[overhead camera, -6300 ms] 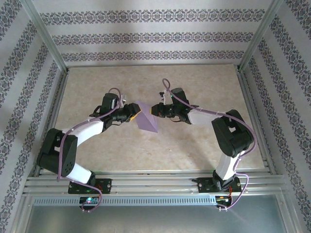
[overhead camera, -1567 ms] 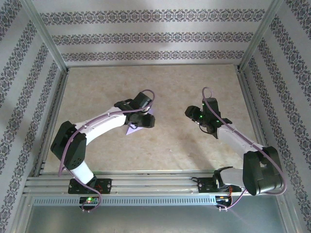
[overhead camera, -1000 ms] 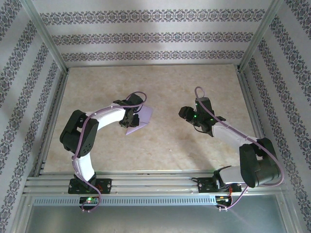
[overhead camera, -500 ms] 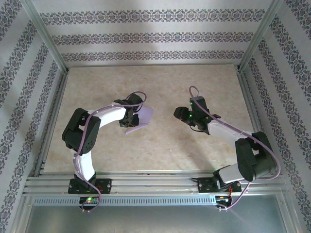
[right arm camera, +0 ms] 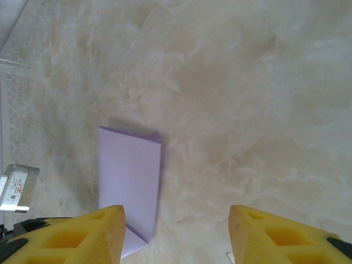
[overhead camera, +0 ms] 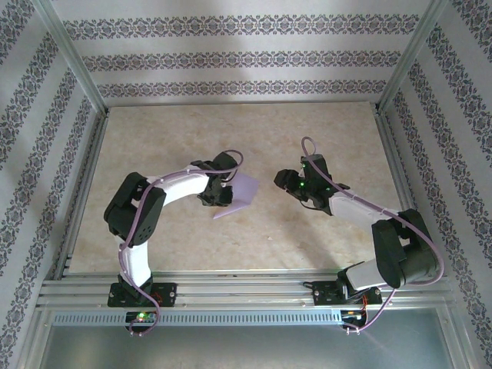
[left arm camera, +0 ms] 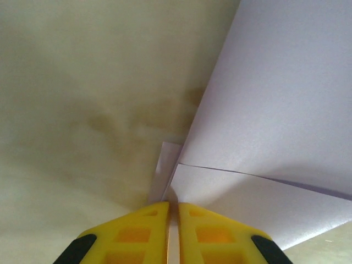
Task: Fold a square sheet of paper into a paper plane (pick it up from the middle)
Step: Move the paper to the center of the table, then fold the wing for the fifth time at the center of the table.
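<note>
Top external: my left gripper (overhead camera: 217, 194), arm curled inward, pinches the folded lavender sheet (overhead camera: 240, 194) mid-table; my right gripper (overhead camera: 286, 181) hovers near it.

Left wrist: fingers (left arm camera: 147, 231) clamped on the sheet's edge. I judge the layers need aligning before creasing.

Right wrist: jaws wide apart, empty, sheet (right arm camera: 130, 181) lower left.

Marbled beige table (overhead camera: 307, 246) bears one folded lavender paper (overhead camera: 240, 197).

paper (overhead camera: 240, 196) in left pincer (overhead camera: 224, 194), right pincer (overhead camera: 281, 180) apart to right
</note>
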### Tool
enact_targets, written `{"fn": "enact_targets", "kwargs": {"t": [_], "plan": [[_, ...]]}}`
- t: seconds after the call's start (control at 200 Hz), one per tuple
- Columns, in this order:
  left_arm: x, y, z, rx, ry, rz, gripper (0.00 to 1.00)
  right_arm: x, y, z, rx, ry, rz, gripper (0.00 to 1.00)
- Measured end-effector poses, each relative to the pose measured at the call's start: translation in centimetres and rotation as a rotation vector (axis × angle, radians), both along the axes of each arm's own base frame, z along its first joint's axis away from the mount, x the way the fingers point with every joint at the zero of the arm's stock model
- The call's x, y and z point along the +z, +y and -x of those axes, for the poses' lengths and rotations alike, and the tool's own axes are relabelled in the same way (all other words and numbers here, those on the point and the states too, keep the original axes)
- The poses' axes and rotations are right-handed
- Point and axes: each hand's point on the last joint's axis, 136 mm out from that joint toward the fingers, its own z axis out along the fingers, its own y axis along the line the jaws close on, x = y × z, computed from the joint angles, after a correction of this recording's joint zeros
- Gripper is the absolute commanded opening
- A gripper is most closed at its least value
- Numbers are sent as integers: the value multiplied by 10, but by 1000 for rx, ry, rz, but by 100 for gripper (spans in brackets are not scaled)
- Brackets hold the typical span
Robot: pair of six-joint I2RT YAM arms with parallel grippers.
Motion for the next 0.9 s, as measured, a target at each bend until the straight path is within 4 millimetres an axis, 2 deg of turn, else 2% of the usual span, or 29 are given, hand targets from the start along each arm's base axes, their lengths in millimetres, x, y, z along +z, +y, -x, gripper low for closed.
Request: {"fn": "enact_targets", "kwargs": {"t": [0.1, 0.18, 0.375, 0.53, 0.635, 0.899], "plan": [[0, -18, 4, -3, 11, 20, 11, -7, 3, 10, -12, 34, -39, 51], [0, -24, 7, 11, 19, 32, 10, -14, 11, 20, -12, 73, -71, 49], [0, -25, 8, 58, 32, 42, 10, -27, 53, 44, 21, 171, -133, 45], [-1, -25, 8, 73, 36, 43, 9, -55, 66, 56, 0, 270, -121, 42], [-1, -25, 8, 75, 38, 42, 9, -67, 69, 57, -17, 315, -111, 40], [-1, -25, 8, 75, 40, 40, 9, -64, 84, 40, -23, 302, -146, 34]]}}
